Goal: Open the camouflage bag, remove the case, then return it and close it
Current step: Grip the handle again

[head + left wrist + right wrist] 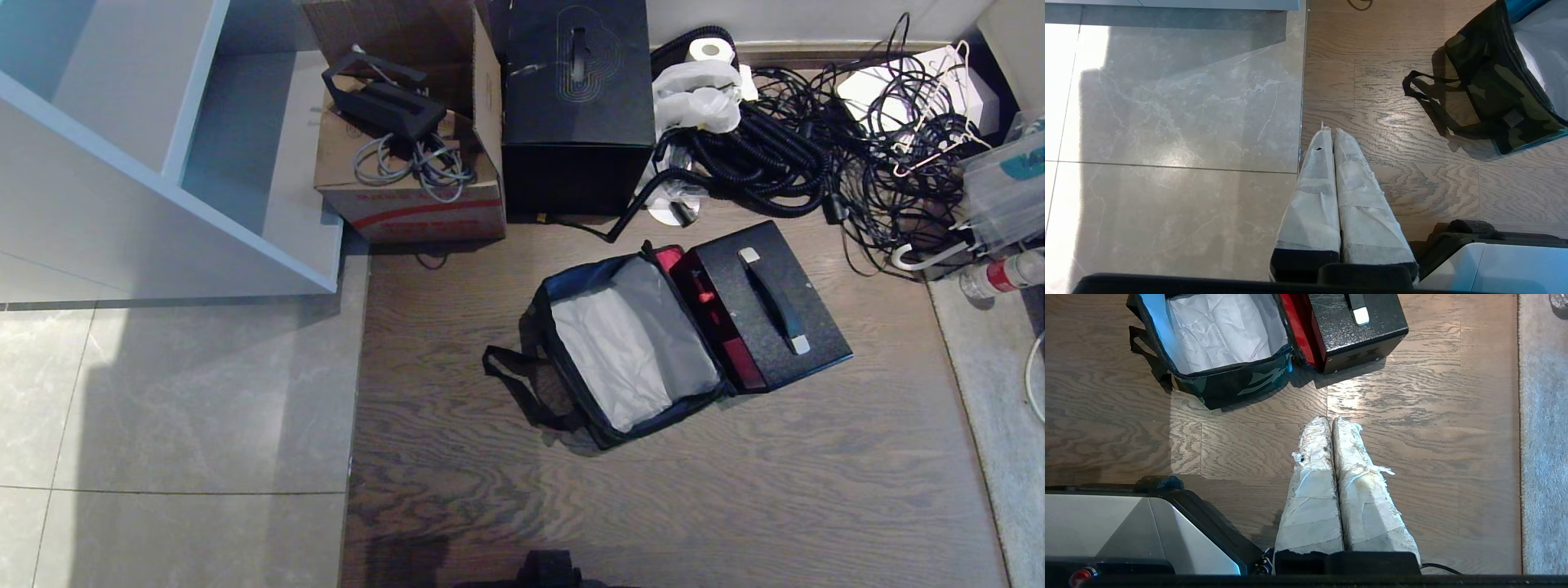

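The camouflage bag (571,380) lies open on the wooden floor, its silver foil lining (629,351) facing up and nothing on it. Its camouflage outside (1490,85) shows in the left wrist view, and a camouflage wall (1241,381) in the right wrist view. A black case (804,294) with a strap handle rests against the bag's red rim (710,314) on the right. I cannot tell whether it sits in part of the bag. My left gripper (1331,131) and right gripper (1331,419) hang shut and empty over the floor, short of the bag. Neither shows in the head view.
Behind the bag stand a plain black box with a line pattern (580,98) and a cardboard box (408,180). A tangle of black cables (816,155) fills the back right. A white shelf unit (163,163) stands on the left. A bottle (1000,278) lies at the right edge.
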Robot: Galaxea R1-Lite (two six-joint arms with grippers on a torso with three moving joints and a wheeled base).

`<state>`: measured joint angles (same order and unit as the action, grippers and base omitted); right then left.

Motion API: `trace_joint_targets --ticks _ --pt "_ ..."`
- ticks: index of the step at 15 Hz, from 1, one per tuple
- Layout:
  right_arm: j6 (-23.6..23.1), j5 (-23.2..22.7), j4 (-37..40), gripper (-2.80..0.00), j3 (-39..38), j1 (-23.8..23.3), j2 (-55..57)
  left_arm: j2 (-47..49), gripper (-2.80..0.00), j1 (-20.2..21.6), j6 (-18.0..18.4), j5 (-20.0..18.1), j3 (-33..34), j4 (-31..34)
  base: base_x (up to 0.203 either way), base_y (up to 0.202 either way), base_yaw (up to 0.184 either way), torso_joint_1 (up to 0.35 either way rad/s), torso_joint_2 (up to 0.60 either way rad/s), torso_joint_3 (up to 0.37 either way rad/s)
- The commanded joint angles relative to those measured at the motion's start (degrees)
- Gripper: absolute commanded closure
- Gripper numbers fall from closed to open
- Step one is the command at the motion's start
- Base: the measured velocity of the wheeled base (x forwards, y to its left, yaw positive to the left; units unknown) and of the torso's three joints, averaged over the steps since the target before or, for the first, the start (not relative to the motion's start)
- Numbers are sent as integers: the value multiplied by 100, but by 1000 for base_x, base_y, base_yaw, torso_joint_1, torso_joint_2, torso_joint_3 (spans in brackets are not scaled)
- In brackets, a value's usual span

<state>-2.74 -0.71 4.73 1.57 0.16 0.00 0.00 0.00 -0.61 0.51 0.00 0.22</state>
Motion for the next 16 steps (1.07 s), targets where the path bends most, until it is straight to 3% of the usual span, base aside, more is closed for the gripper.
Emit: trace_joint_targets --ticks 1,13,15,16 --pt "-7 0 2 0 1 2 44 0 0 0 -1 2 0 4 0 0 0 0 0 0" --pt "22 22 59 0 54 2 44 0 0 0 -1 2 0 4 0 0 0 0 0 0" --pt "31 10 204 0 549 2 44 0 0 0 -1 2 0 4 0 0 0 0 0 0" --pt "35 3 666 0 975 2 44 0 0 0 -1 2 0 4 0 0 0 0 0 0"
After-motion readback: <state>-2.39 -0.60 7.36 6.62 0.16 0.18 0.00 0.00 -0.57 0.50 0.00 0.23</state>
